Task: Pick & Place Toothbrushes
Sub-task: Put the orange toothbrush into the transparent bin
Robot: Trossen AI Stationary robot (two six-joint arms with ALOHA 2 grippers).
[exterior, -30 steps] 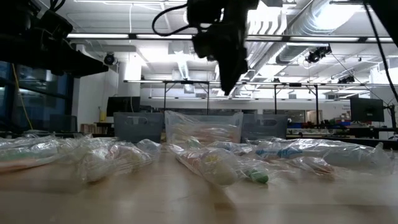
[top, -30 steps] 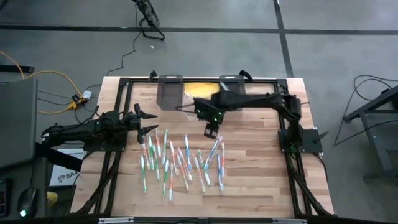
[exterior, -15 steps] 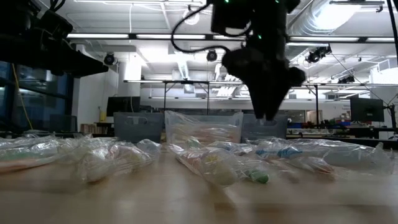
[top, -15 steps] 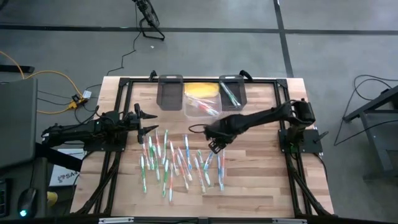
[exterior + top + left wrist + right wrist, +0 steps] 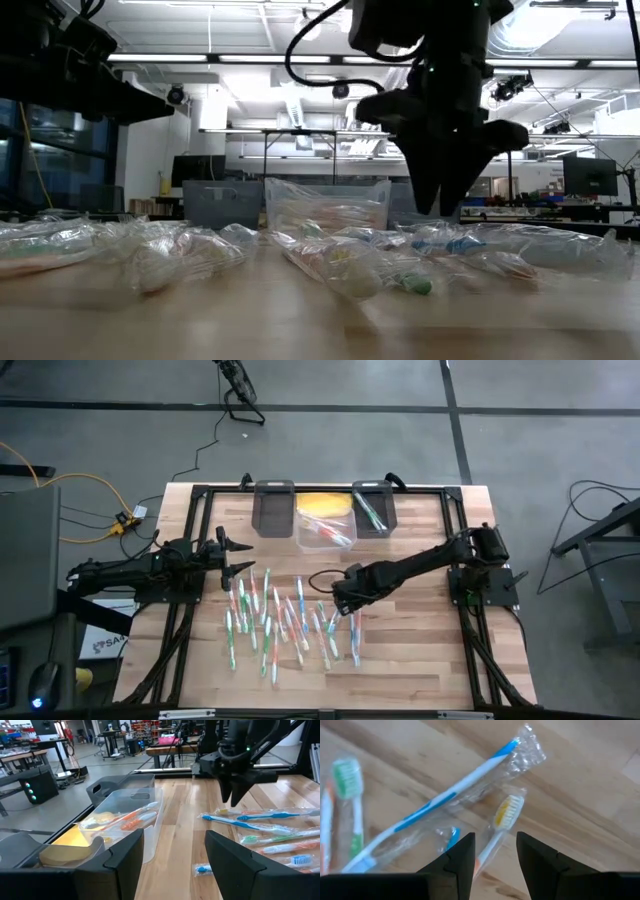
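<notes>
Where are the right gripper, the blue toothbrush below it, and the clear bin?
right gripper [image 5: 495,851]: right wrist view, between fingertips.
blue toothbrush [image 5: 451,790]: right wrist view, mid handle.
clear bin [image 5: 150,827]: left wrist view, side wall.

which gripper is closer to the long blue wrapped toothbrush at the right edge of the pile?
Right. The right gripper hangs open just above the blue toothbrush; the left gripper waits open at the pile's far left side.

Wooden table [image 5: 420,650] at frame centre
Wrapped toothbrushes [image 5: 285,618] scattered lower centre; three bins [image 5: 322,512] along its top edge.
</notes>
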